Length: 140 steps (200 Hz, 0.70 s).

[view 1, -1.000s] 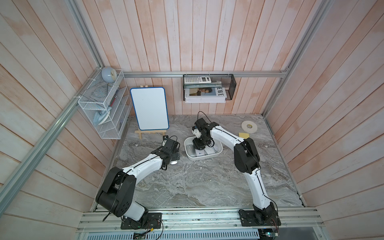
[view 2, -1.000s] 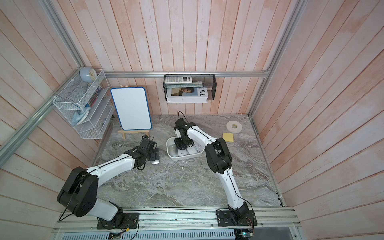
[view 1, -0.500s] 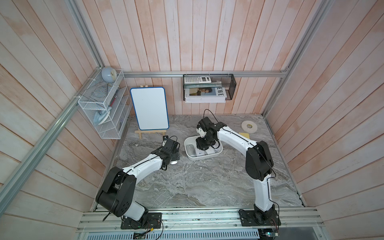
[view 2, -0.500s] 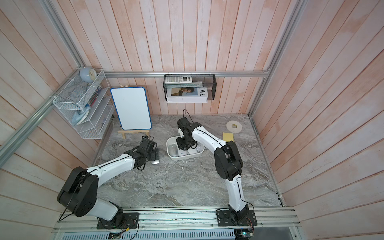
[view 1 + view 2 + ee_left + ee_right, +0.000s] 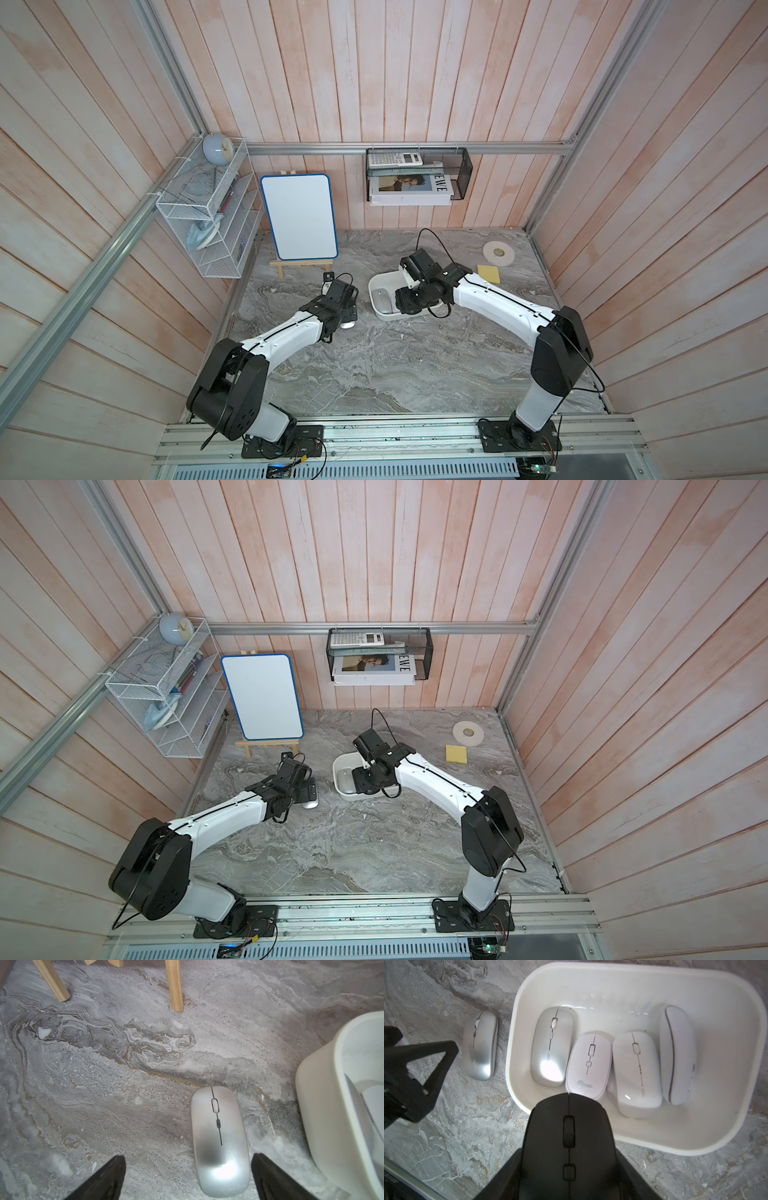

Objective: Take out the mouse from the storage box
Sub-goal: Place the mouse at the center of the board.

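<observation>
Top views, right gripper (image 5: 405,301): we see it over the box (image 5: 376,286), on the side nearer its own arm. Black on black from up here, so we can't read the grip.
Top views, left gripper (image 5: 347,309): it sits outside the box, just beside it. A silver mouse (image 5: 348,324) peeks out under it on the table (image 5: 395,365). Both top views agree.
Left wrist, fingers (image 5: 108,1176): spread wide, and we see nothing held.
Left wrist, silver mouse (image 5: 220,1140): flat on the table between the fingers, closer to the box-side one. Its long axis runs straight ahead, wheel end leading.
Left wrist, box (image 5: 318,1105): its wall stands just past that finger, apart from the mouse.
Right wrist, grip: the right gripper is clamped on the flanks of a black mouse (image 5: 569,1140), wheel up, nose pointing ahead.
Right wrist, position: the nose covers the box's near rim, the body hangs over bare table. It's held well above the table.
Right wrist, box: four mice (image 5: 636,1072) lie ahead, side by side and parallel to the black one, the end one on its edge.
Next, our call: the right arm owns this one. Free table lies below and behind its fingers, so we expect a draw back and a set-down, well clear of the left gripper off to the side.
</observation>
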Each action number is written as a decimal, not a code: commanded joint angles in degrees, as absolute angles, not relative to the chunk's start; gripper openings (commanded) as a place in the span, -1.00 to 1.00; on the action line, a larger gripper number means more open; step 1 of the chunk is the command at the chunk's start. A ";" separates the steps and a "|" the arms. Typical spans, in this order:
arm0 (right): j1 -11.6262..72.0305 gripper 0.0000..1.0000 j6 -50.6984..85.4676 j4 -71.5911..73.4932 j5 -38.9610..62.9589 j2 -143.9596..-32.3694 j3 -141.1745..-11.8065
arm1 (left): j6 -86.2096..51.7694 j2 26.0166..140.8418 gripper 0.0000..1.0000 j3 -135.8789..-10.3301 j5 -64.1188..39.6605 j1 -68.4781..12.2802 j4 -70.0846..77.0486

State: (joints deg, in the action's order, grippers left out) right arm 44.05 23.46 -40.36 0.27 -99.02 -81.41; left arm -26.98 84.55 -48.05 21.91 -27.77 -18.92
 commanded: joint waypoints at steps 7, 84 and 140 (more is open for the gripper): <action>47.92 0.18 29.22 -35.64 -3.55 -95.46 -76.04 | -26.91 82.76 1.00 -46.91 24.48 -27.86 -17.75; 58.13 0.15 37.19 -27.49 -10.14 -94.53 -67.74 | -27.61 80.56 1.00 -45.55 27.26 -27.10 -17.44; 63.13 0.14 38.88 -25.15 -13.80 -100.50 -69.64 | -28.15 77.42 1.00 -43.96 28.04 -26.20 -16.96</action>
